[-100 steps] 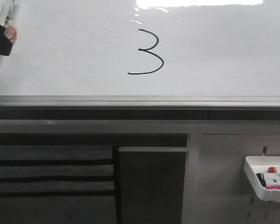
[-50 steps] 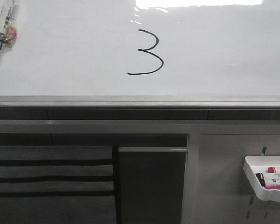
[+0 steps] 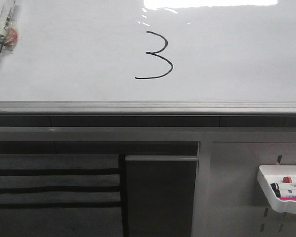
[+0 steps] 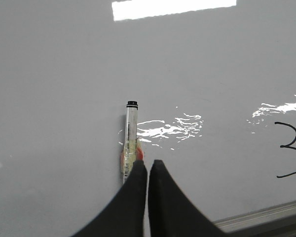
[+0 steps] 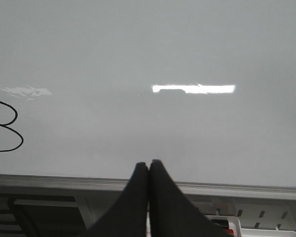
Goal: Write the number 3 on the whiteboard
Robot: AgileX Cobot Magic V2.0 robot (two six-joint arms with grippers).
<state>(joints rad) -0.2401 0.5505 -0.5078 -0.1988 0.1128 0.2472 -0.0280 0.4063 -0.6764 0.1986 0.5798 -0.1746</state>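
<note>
A thin black number 3 (image 3: 155, 55) is drawn on the glossy whiteboard (image 3: 237, 59), near the board's middle. A clear-barrelled marker (image 3: 2, 35) with an orange band rests tilted against the board at its far left. In the left wrist view my left gripper (image 4: 148, 165) is shut with nothing between its fingers, and the marker (image 4: 130, 133) lies on the board just beyond its tips, apart from them. The 3 (image 4: 292, 148) shows off to one side. My right gripper (image 5: 148, 165) is shut and empty, hovering before the board's lower rail. Neither gripper appears in the front view.
A grey metal rail (image 3: 148, 106) runs along the whiteboard's lower edge. Below it, a grey pegboard panel (image 3: 237, 197) carries a white tray (image 3: 274, 200) with markers at the lower right. Dark shelving fills the lower left.
Earlier my left gripper covered the marker at the board's far left. It has since drawn out of the front view, leaving the marker on the board.
</note>
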